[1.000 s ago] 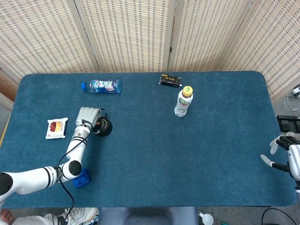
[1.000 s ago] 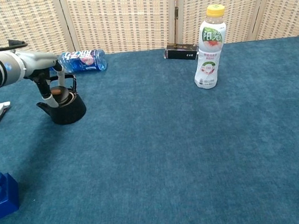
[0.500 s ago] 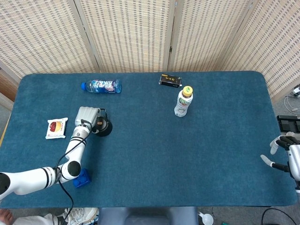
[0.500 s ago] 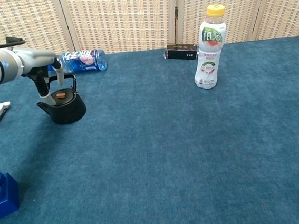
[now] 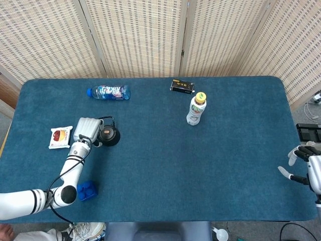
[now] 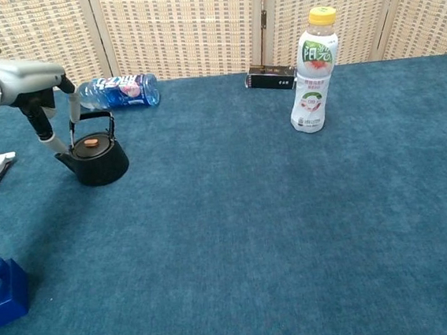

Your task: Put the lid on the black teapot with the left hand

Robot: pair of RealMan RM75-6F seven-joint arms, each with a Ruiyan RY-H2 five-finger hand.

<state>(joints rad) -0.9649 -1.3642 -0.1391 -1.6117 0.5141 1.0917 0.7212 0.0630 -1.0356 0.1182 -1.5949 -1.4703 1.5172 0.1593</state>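
Observation:
The black teapot (image 5: 108, 135) (image 6: 94, 159) stands on the left part of the blue table with its lid (image 6: 92, 142) seated on top and its wire handle upright. My left hand (image 5: 85, 129) (image 6: 39, 98) hovers just left of the pot, fingers spread and pointing down, holding nothing. One fingertip hangs near the spout without clearly touching it. My right hand (image 5: 304, 161) stays off the table's right edge, fingers apart and empty.
A lying blue water bottle (image 5: 109, 92) is behind the teapot. A snack packet (image 5: 60, 136) lies to its left and a blue brick (image 5: 86, 191) nearer the front. A yellow-capped bottle (image 5: 196, 109) and a small black box (image 5: 181, 86) stand mid-table.
My left hand has let go of the lid, which now sits on the teapot, and has moved slightly up and to the left, still close to the pot. The right hand has not moved.

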